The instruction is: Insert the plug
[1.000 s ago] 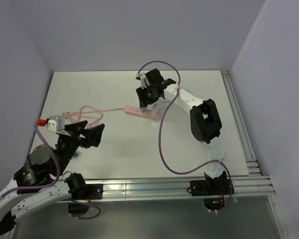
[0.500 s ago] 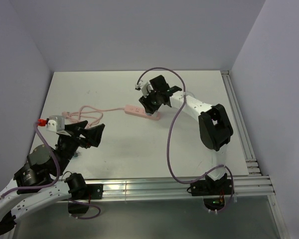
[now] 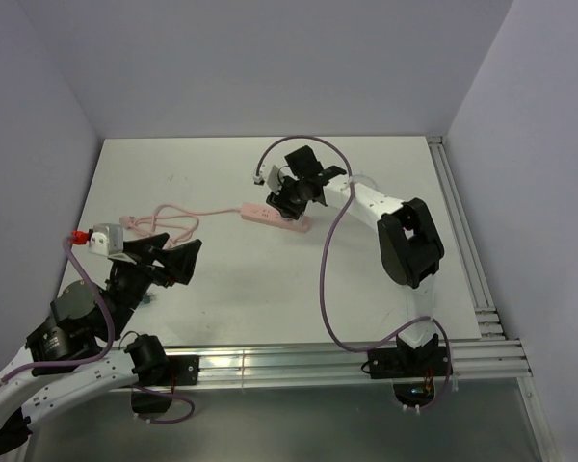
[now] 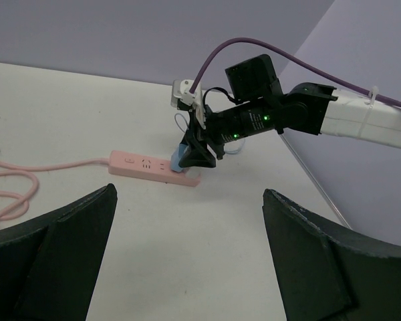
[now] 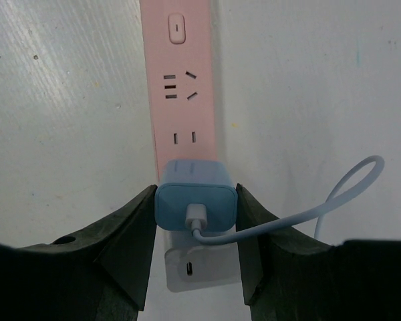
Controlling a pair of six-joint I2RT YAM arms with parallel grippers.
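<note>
The right gripper [image 4: 199, 157] reaches down at the far middle of the table [image 3: 231, 289], and its jaws are clamped on the plug [image 5: 196, 194], one dark finger [image 5: 130, 244] pressed against each side of the little light-blue block. The plug sits on top of the pink power strip [image 5: 180, 87], near the strip's right-hand end, just past a pair of small slots [image 5: 184, 138] that stay uncovered. From here I cannot tell whether its pins are fully in or only resting on the face. A white connector is pushed into the plug's back, and its thin pale cable [image 5: 351, 180] curls away in a loop across the table beside the strip. A white adapter on the strip shows just beyond the plug, between the fingers. The strip lies flat, its pink cord [image 3: 169, 219] trailing off to the left in loose coils. The left gripper [image 3: 178, 248] hangs near the table's near left corner, well apart from the strip, with its jaws spread wide and nothing between them.
</note>
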